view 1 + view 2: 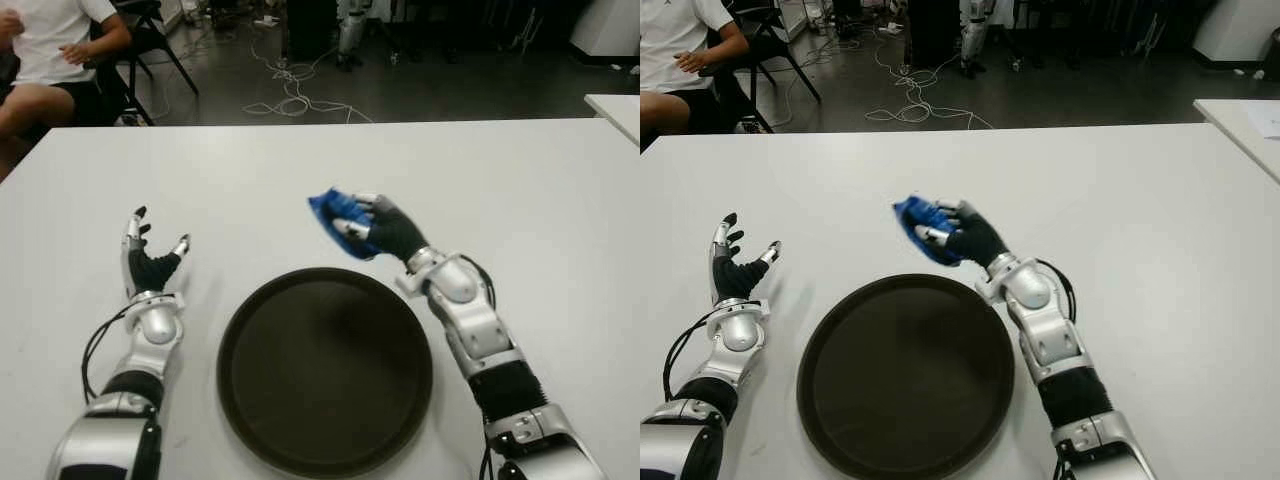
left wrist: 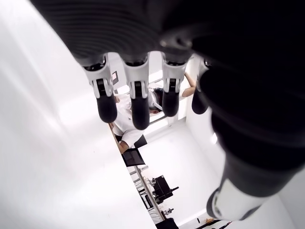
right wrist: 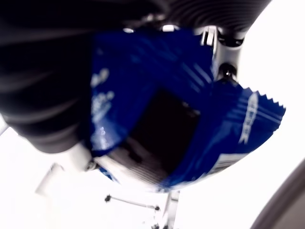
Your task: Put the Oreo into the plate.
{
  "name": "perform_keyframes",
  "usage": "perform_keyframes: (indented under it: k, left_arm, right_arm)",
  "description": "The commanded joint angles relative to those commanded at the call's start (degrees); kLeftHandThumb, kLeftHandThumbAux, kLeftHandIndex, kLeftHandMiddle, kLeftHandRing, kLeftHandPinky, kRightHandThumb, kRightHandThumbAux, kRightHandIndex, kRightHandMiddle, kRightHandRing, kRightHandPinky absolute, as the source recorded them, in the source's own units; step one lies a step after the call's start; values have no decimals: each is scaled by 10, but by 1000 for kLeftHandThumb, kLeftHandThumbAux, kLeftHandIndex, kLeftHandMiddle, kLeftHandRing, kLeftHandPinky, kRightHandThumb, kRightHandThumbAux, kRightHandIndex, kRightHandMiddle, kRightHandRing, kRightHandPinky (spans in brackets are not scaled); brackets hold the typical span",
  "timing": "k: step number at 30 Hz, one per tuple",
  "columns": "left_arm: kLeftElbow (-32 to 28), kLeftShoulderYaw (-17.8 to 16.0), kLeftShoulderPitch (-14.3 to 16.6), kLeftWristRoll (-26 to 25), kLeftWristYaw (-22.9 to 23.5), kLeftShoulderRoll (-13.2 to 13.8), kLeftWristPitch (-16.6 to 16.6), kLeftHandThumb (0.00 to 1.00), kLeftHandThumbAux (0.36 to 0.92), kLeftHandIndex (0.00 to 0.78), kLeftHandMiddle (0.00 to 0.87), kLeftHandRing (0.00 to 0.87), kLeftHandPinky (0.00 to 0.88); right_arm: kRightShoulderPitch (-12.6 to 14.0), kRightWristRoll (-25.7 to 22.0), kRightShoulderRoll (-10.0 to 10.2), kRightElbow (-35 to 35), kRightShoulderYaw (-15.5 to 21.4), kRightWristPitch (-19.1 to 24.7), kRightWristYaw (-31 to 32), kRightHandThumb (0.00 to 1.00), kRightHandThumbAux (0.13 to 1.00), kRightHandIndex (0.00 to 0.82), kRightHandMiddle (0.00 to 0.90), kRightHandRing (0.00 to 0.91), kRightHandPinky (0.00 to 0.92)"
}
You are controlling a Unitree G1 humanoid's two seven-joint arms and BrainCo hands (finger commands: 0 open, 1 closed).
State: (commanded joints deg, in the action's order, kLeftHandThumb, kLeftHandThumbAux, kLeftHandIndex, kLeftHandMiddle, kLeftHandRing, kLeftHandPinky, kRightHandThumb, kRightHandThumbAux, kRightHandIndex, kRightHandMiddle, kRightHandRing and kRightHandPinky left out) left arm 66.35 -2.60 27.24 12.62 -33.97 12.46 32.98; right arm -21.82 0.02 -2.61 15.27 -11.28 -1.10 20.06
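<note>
- Oreo packet (image 1: 337, 215): blue foil, prob. light, crinkly, slippery, biscuits fragile; hold across middle.
- Right hand (image 1: 375, 228): wrapped round packet, just beyond plate (image 1: 250, 400).
- Left hand (image 1: 150, 262): fingers spread, empty, left of plate.

The right hand (image 3: 71, 95) fills much of the right wrist view, its dark ribbed palm and fingers (image 3: 43, 119) wrapped around a blue Oreo packet (image 3: 181, 119). The packet sits pressed against the palm, crumpled, with white lettering on the side nearest the fingers and a serrated sealed edge sticking out past the hand. A dark panel shows in the middle of the wrapper. Metal finger joints (image 3: 224, 71) show just beyond the packet's far edge. The white table (image 3: 267, 191) spreads bright beyond the packet.
</note>
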Motion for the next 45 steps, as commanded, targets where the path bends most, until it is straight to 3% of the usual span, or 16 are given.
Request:
perform_keyframes:
  k: [5, 16, 26, 32, 45]
  left_arm:
    - [1, 0, 1, 0, 0, 0, 0, 215, 784, 108, 132, 148, 185]
    - [1, 3, 0, 5, -1, 3, 0, 222, 777, 104, 110, 126, 155]
    - [1, 2, 1, 0, 2, 2, 0, 220, 773, 112, 119, 144, 194]
    - [-1, -2, 0, -7, 8, -1, 6, 252, 781, 117, 107, 123, 159]
    - [-1, -11, -1, -14, 19, -5, 9, 220, 771, 97, 82, 92, 125]
  right_arm:
    - [8, 12, -13, -17, -21, 9, 23, 702, 718, 441, 816, 818, 805]
    - [22, 9, -51, -65, -48, 45, 95, 690, 723, 439, 816, 825, 816]
    - [1, -8, -104, -88, -67, 75, 215, 689, 727, 439, 823, 831, 816]
    - [-8, -6, -131, -106, -75, 78, 257, 689, 728, 439, 822, 827, 811]
    - [-16, 1, -160, -111, -88, 63, 298, 685, 730, 438, 827, 834, 818]
